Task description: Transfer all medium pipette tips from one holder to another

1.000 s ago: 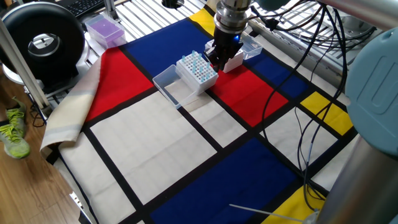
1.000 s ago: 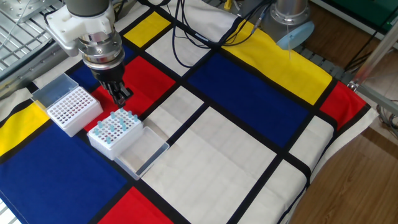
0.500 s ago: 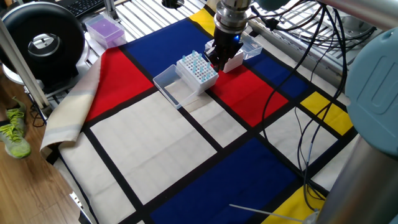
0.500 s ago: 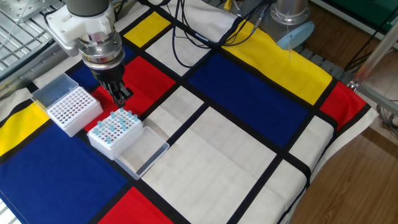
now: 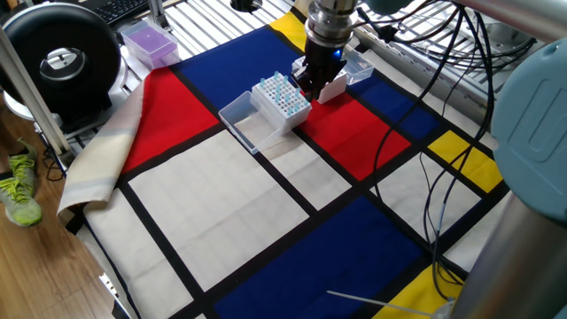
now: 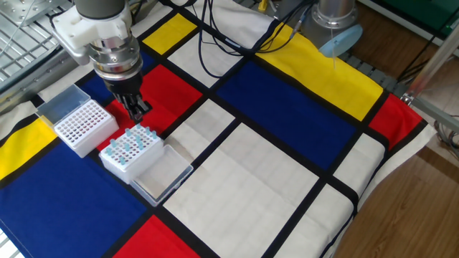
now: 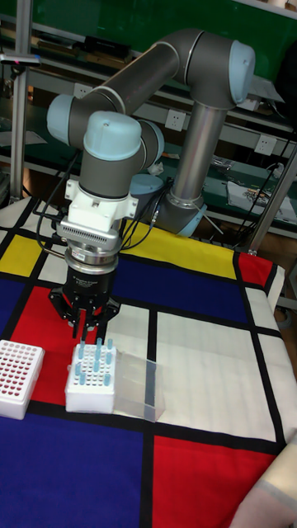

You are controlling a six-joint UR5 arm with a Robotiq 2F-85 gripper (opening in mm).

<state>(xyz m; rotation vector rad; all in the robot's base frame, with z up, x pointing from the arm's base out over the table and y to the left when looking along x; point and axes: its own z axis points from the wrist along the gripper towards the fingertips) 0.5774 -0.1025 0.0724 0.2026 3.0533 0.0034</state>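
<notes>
No readable text, label, brand or number in any view — small pale lettering on gripper body in tall fixed view too blurred to make out; round black device at table edge bears pale central emblem, no legible characters; white squares on back wall look like plates or sockets, nothing readable on them
</notes>
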